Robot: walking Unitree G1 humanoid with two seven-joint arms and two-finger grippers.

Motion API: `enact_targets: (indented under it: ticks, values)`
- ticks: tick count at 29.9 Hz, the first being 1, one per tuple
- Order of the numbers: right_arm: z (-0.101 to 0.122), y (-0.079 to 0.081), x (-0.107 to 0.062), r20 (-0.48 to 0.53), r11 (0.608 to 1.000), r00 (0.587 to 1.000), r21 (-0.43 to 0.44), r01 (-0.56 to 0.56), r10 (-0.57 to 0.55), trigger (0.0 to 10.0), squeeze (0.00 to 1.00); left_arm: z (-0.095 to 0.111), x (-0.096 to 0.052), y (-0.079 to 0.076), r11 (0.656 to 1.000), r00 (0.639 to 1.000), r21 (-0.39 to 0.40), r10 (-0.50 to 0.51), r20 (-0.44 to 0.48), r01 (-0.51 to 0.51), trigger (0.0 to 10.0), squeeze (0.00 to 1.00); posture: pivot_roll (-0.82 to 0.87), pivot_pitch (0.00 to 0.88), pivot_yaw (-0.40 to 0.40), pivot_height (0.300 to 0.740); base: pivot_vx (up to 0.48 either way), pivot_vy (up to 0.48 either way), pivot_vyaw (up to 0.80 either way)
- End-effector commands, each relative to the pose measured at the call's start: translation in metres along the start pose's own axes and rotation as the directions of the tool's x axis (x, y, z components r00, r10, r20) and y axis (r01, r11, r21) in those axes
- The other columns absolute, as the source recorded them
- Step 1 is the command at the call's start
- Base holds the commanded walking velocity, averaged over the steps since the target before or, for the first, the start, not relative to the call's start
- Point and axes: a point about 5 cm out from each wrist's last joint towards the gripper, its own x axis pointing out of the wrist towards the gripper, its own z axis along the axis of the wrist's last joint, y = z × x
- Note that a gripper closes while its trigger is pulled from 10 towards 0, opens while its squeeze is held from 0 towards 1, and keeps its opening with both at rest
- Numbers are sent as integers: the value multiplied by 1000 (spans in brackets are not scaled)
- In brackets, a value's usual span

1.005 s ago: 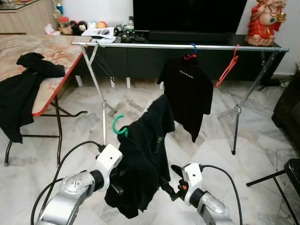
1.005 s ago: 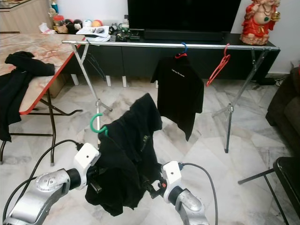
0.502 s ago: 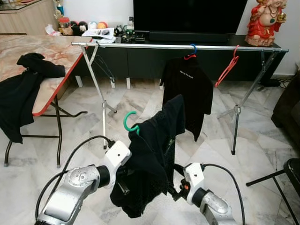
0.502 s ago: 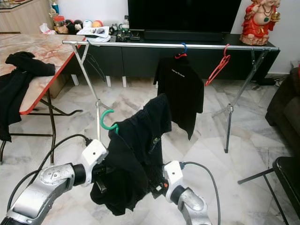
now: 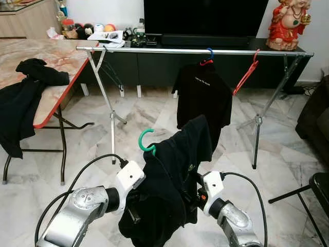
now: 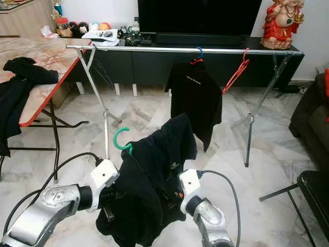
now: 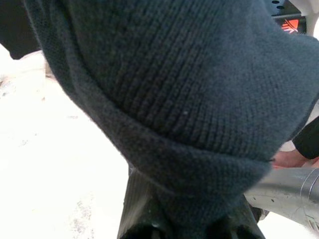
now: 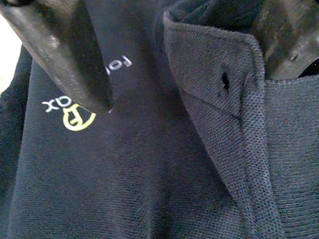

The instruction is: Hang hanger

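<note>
1. The green hanger [image 5: 146, 142], draped with a black polo shirt [image 5: 172, 180], hung low, well short of the metal rail [image 5: 195, 51].
2. The left gripper's [image 5: 134, 213] hold was hidden by cloth; the right gripper [image 8: 184, 59] stood open against the shirt.
3. Carrying step, apparently; next, lift the hook onto the rail.

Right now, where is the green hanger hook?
In the left eye view the green hanger hook sticks up from the black shirt held low and centre between both arms, in front of and below the rail, nearest the rail's left leg.
</note>
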Motion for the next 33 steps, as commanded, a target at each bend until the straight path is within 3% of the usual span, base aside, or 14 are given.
enact_targets:
  ticks: [1,33]
  values:
    - [2,-3,0,4,1000,1000,-13,19,-18,0,0,11,-3,-2,999,999,36,-16,35,15,10000,0,165,46,-32,740,0,0,0]
    - [2,-17,-5,-9,985,986,-28,169,-169,0,0,17,-4,-10,996,996,50,-81,38,79,10000,0,170,30,-29,740,0,0,0]
